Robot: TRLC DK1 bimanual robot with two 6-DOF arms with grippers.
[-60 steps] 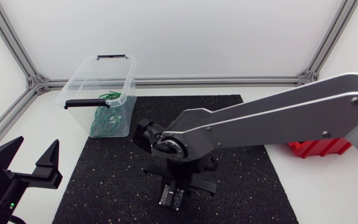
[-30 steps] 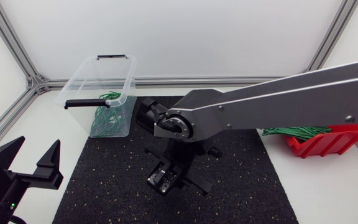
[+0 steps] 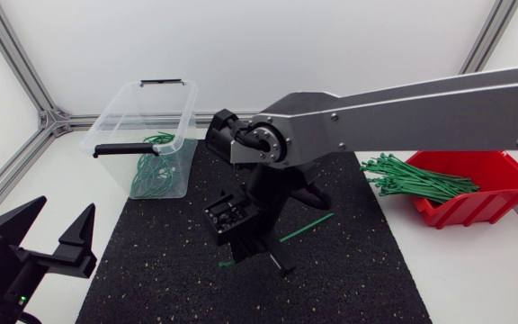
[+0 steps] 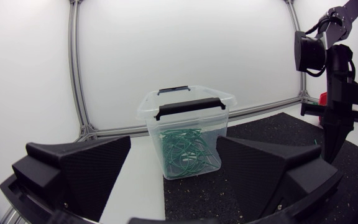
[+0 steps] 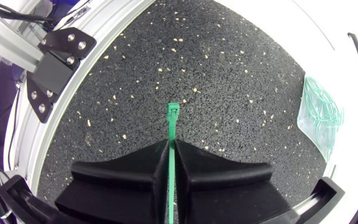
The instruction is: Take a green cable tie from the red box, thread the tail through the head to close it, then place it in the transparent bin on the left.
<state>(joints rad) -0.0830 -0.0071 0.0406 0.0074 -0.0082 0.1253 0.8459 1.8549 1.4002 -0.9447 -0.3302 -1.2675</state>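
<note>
The right claw is pinched tight on one green tie, a finger pressed to each side of the strap. The tie's head sticks out just past the fingertips, and its tail trails out behind the claw. The claw points down over the middle of the one black speckled mat; whether the tie's head touches the mat cannot be told. The right arm crosses in over the mat's right edge. Off that same edge sits the one red box, with a loose heap of ties, too many to count, spilling over the side nearest the mat. At the mat's far-left corner stands the one clear bin, with two black handles and a tangle of looped ties inside, number unclear. Off the mat's near-left corner the left claw stands spread wide with nothing between its two fingers.
</note>
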